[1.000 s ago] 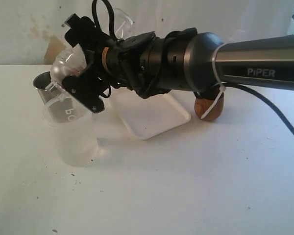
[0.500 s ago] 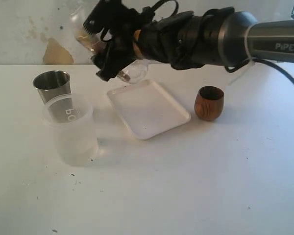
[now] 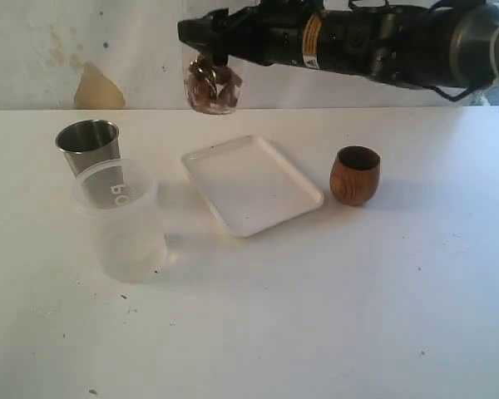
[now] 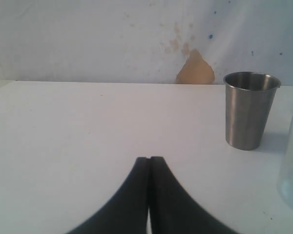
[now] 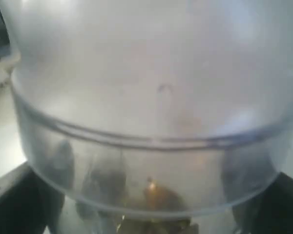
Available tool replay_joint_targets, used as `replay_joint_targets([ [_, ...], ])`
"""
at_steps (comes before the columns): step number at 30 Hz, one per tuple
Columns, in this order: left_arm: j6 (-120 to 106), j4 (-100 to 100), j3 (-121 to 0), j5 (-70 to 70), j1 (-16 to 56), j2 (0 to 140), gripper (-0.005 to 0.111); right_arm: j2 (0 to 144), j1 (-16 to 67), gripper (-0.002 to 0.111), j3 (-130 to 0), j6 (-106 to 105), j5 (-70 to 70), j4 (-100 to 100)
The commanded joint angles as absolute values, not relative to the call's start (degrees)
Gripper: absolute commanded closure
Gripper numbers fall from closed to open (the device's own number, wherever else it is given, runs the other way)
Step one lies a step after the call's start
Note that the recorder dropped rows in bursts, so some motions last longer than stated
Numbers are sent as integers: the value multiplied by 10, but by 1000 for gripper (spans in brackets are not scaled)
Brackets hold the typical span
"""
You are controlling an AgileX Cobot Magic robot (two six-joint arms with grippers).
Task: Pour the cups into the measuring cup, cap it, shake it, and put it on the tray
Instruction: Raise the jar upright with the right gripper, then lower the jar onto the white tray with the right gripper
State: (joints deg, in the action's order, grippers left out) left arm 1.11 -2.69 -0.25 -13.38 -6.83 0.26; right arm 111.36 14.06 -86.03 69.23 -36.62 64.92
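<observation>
Up high, the right hand [image 3: 208, 60] clamps the measuring cup [image 3: 214, 90]; left hand [image 4: 149, 195] together; tub [image 3: 121, 220] stands before the tumbler [image 3: 87, 143].

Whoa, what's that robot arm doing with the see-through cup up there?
The right gripper holds the clear measuring cup, with brown bits inside, up in the air near the white tray. The steel tumbler and the wooden cup stand on the table. The left gripper is shut and holds nothing.
</observation>
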Motion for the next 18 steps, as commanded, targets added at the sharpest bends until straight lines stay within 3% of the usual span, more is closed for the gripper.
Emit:
replay_joint_targets([
  [1, 13, -26, 0, -134, -67, 0, 107, 1114, 125, 108, -824, 552, -390, 524],
  [5, 13, -26, 0, -134, -67, 0, 107, 1122, 124, 108, -778, 458, -390, 474],
  [11, 13, -26, 0, -134, -67, 0, 107, 1192, 113, 108, -726, 357, -571, 381],
  [18, 13, -26, 0, -134, -67, 0, 107, 1253, 113, 108, -725, 286, -562, 393],
])
